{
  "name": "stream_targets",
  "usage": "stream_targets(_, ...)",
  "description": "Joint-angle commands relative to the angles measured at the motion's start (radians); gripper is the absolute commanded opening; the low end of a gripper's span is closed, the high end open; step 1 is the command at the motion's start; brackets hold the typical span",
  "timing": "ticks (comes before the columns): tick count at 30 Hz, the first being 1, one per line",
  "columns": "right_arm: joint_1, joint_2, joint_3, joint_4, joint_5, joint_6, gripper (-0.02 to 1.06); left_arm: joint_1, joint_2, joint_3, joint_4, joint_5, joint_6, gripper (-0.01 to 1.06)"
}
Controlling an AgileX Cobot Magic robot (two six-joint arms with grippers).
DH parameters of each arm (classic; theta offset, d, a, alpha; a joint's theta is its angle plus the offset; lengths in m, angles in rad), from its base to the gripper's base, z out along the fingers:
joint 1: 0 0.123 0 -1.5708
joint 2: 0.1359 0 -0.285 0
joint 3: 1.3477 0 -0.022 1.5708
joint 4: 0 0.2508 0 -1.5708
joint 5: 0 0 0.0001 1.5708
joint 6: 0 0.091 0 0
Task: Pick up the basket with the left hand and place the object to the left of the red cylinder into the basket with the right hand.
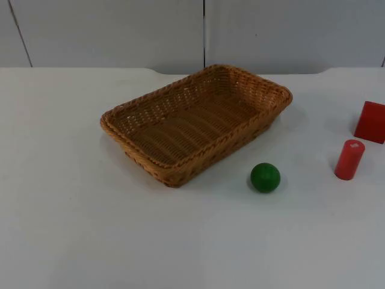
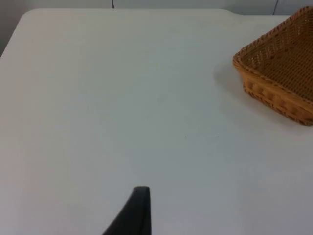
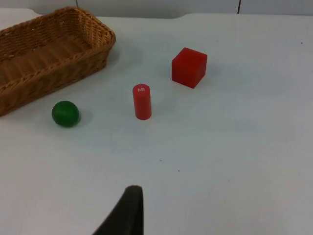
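An empty brown wicker basket lies askew on the middle of the white table. A green ball rests just in front of the basket's right end, to the left of an upright red cylinder. My left gripper hovers over bare table, well apart from the basket's short end. My right gripper hangs above the table, clear of the cylinder, the ball and the basket. Neither gripper holds anything that I can see.
A red cube stands behind the cylinder at the top view's right edge, also seen from the right wrist. The grey partition wall closes the table's far side. Wide bare table lies left of and in front of the basket.
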Motion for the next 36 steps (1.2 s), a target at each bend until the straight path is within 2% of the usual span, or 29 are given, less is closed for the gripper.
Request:
stream_targets(1, -0.005, -0.003, -0.008, -0.005, -0.024, 0.001, 1.05, -0.005, -0.003, 0.005, -0.016, -0.019, -0.008, 1.05)
stream_targets(8, -0.005, 0.072, -0.1, -0.004, -0.042, 0.001, 1.05, -0.005, 0.052, -0.025, -0.081, -0.029, -0.008, 1.05)
stream_targets(18, -0.005, 0.405, -0.216, 0.002, -0.144, 0.001, 1.05, -0.005, 0.412, -0.151, -0.122, -0.121, 0.02, 1.05)
stream_targets(26, -0.005, 0.646, -0.228, 0.004, -0.211, 0.001, 1.05, -0.005, 0.651, -0.232, -0.124, -0.207, 0.049, 1.05)
stream_targets(36, -0.005, 0.89, -0.228, 0.004, -0.243, 0.001, 1.05, -0.005, 0.871, -0.246, -0.135, -0.298, 0.058, 1.05)
